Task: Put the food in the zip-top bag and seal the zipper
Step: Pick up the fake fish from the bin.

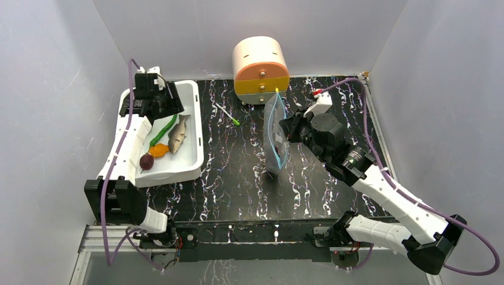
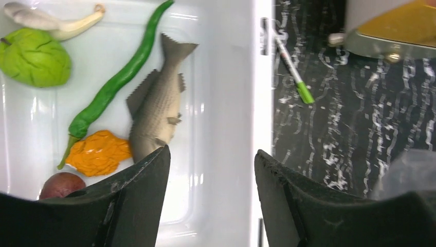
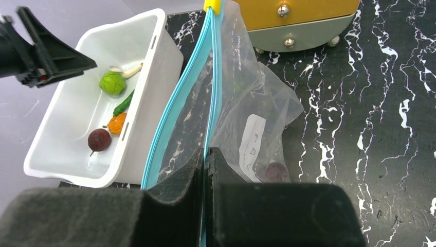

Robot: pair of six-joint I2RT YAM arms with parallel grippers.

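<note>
The zip-top bag (image 1: 275, 133) stands upright mid-table, mouth up and parted. My right gripper (image 3: 204, 152) is shut on one lip of its teal zipper (image 3: 213, 77); the other lip bows away to the left. A dark purple-brown ball (image 3: 276, 171) lies inside the bag beside the white label. My left gripper (image 2: 212, 159) is open and empty, held above the white tub (image 1: 193, 139). In the tub lie the grey-brown fish (image 2: 157, 105), green pepper (image 2: 118, 82), lime-green fruit (image 2: 33, 56), orange lump (image 2: 97, 153) and a second purple-brown ball (image 2: 61, 184).
A thin white pen with a green tip (image 1: 229, 114) lies on the black marbled table between tub and bag. A small rounded drawer unit (image 1: 261, 70) stands at the back, just behind the bag. A pale mushroom-like toy (image 2: 51, 19) lies at the tub's far end.
</note>
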